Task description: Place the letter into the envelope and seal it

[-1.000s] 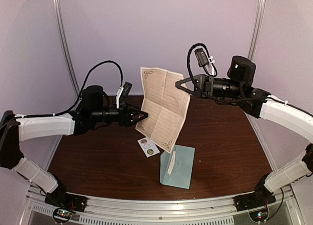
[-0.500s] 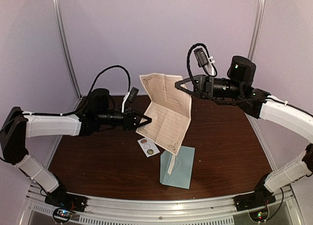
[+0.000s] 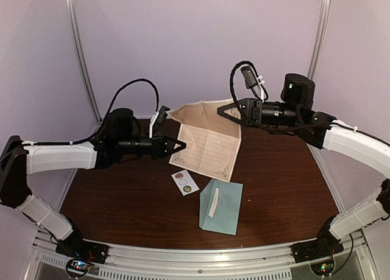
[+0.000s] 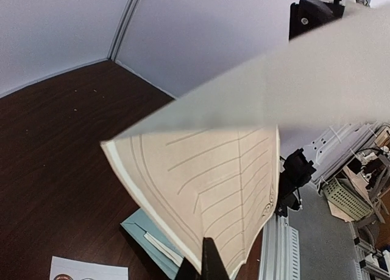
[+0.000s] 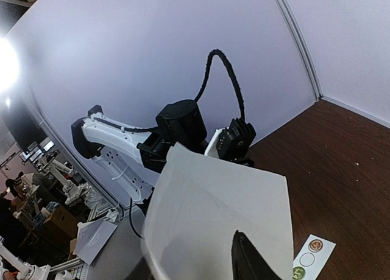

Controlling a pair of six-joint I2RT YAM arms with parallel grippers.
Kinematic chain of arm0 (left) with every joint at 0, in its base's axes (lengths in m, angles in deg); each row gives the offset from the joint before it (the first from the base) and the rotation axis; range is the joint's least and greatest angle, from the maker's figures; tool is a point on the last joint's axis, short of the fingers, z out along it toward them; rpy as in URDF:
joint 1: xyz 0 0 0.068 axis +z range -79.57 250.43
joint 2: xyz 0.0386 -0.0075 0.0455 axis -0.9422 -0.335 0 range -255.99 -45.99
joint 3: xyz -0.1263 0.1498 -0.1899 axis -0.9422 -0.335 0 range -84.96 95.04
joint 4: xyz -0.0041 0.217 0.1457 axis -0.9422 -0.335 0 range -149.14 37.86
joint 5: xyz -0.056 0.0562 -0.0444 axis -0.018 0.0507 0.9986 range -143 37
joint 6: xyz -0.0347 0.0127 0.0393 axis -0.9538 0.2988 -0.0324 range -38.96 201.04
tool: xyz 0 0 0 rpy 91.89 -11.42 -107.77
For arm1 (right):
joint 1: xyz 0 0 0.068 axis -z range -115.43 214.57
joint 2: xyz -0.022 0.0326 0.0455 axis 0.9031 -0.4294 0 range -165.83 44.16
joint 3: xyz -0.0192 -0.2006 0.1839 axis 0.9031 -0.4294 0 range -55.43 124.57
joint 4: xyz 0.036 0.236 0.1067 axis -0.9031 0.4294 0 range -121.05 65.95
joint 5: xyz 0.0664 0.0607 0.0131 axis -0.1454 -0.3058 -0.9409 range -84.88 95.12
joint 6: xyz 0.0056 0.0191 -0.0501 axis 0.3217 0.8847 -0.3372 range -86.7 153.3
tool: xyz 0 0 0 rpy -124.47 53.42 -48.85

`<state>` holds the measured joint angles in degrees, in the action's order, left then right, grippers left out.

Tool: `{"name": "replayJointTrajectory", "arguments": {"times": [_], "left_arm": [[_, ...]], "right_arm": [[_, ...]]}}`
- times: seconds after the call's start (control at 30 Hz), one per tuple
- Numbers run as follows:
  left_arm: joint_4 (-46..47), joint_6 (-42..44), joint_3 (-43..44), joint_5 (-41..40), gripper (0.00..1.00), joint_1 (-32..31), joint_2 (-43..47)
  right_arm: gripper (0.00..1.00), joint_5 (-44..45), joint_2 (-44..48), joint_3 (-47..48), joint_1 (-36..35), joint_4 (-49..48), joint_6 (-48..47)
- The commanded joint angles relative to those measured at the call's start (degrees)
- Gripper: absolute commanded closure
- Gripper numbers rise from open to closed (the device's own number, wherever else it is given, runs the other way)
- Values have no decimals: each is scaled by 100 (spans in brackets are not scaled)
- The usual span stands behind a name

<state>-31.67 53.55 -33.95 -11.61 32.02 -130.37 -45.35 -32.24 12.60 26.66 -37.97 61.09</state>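
The letter (image 3: pixel 206 140), a cream lined sheet with ornate corners, hangs above the table, bent over along its fold. My left gripper (image 3: pixel 181 146) is shut on its left edge; in the left wrist view the fingers (image 4: pixel 212 263) pinch the letter (image 4: pixel 213 176) at its lower rim. My right gripper (image 3: pixel 220 111) is at the sheet's top right, jaws apart. In the right wrist view the letter (image 5: pixel 219 213) lies loosely across that gripper (image 5: pixel 195 255). The pale teal envelope (image 3: pixel 220 206) lies flat below the letter, and shows too in the left wrist view (image 4: pixel 143 228).
A small white sticker strip (image 3: pixel 185 181) with round stickers lies on the brown table (image 3: pixel 122 195), just left of the envelope. Purple walls close in the back and sides. A metal rail (image 3: pixel 195 259) runs along the near edge.
The letter has dropped from standing upright to bent over and lower. My left gripper has shut on its left edge. My right gripper's jaws have spread.
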Motion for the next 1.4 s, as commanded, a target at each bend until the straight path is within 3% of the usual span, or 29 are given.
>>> {"name": "replayJointTrajectory", "arguments": {"times": [0.0,0.2,0.5,0.73,1.13,1.23,1.37], "left_arm": [[-161,150,10,-270,100,47,331],[-871,555,339,-16,100,147,413],[-1672,1257,839,361,100,194,234],[-2220,1721,1295,1163,100,194,72],[-3054,2116,1813,1650,100,-46,101],[-3410,2261,2042,1658,100,-170,1],[-3567,2310,2191,1638,100,-241,-69]], "right_arm": [[56,453,260,-234,28,21,-177],[31,692,607,-529,201,-229,-101],[16,593,918,-564,275,-270,-208],[2,945,650,-422,277,543,-937],[2,238,-87,310,-163,2265,-2289],[6,9,-239,425,-191,2395,-2400],[19,-258,-360,523,-215,2545,-2530]]}}
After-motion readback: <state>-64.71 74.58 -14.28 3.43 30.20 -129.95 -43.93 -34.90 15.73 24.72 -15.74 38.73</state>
